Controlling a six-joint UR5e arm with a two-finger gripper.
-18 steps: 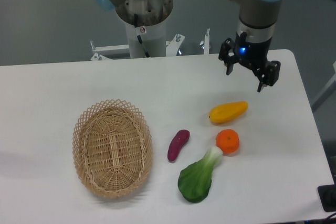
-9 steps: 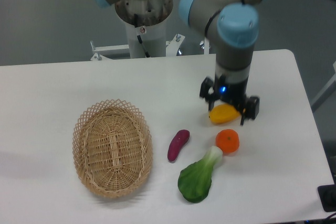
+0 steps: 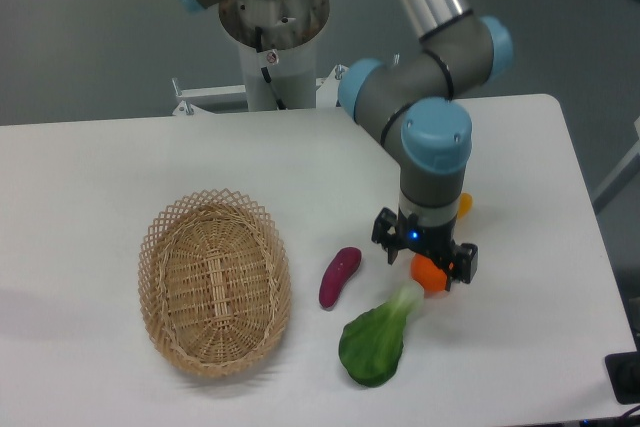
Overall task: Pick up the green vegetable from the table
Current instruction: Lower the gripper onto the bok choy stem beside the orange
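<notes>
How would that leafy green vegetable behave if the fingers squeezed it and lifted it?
The green vegetable looks like a smooth moulded toy, so probably stiff and light rather than floppy. Its glossy surface might slip a little. It lies flat on the table with a broad leaf and narrow stalk, so it seems unlikely to roll, though it may hang unevenly if gripped at the stalk.

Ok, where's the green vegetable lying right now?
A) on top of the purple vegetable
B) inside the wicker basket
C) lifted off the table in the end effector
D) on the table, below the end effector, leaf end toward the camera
D: the green vegetable lies flat on the table, its pale stalk pointing up toward the end effector, outside the basket.
</notes>
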